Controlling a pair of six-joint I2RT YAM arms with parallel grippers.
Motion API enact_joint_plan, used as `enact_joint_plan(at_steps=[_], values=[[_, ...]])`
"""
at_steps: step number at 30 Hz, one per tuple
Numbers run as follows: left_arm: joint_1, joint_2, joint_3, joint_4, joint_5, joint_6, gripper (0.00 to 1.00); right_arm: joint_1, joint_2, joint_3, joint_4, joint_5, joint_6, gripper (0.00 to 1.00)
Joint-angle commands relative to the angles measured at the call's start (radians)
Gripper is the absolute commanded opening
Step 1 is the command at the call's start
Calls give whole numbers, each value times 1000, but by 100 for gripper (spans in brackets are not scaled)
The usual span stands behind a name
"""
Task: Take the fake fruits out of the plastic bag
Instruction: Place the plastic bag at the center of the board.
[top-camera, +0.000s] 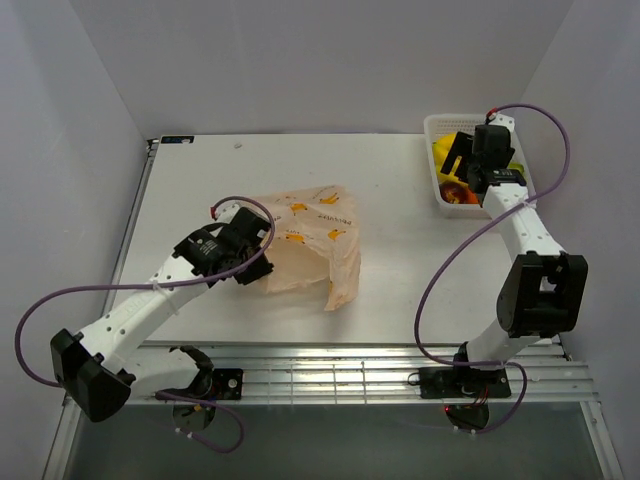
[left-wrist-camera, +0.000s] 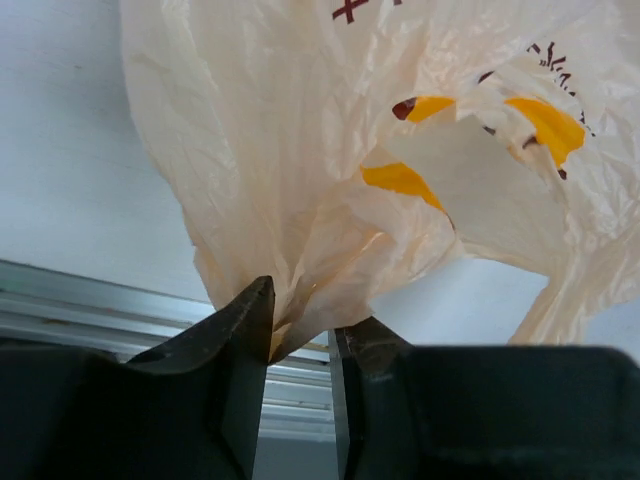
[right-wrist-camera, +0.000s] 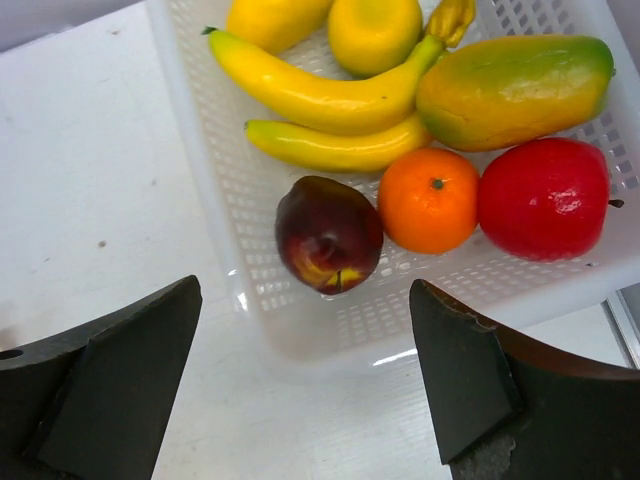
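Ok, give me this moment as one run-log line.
left pincer: plastic bag fold between tips, grip unclear | right pincer: open, empty, above white basket | orange fruit, red fruit: in basket

On table (top-camera: 200, 170), left of centre, plastic bag (top-camera: 318, 245); in basket (right-wrist-camera: 240, 190), far right corner, fake fruits (right-wrist-camera: 430, 200) side by side

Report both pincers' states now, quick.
Left pincer: slightly open and opening, around a gathered fold of the plastic bag.
Right pincer: open, empty, above the white basket.
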Motion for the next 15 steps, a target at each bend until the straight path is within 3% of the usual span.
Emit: enact_joint_plan(at_steps=[1,3,4,6,9,15], values=[[13,22,98,-261,-134,-123,41,11,-110,-24,69,-105,-17,90],[22,20,121,-338,-171,-178,50,16,-144,-27,48,-129,-37,90],[26,14,132,-364,-171,-192,75,16,-156,-30,23,-128,-42,90],[37,-25,132,-365,-126,-188,94,17,-194,-39,0,-123,-59,90],[39,-58,173,-359,-86,-165,98,19,-239,-34,-58,-164,-83,90],[39,-147,317,-213,-30,63,98,19,-334,-65,-91,-354,-83,90]])
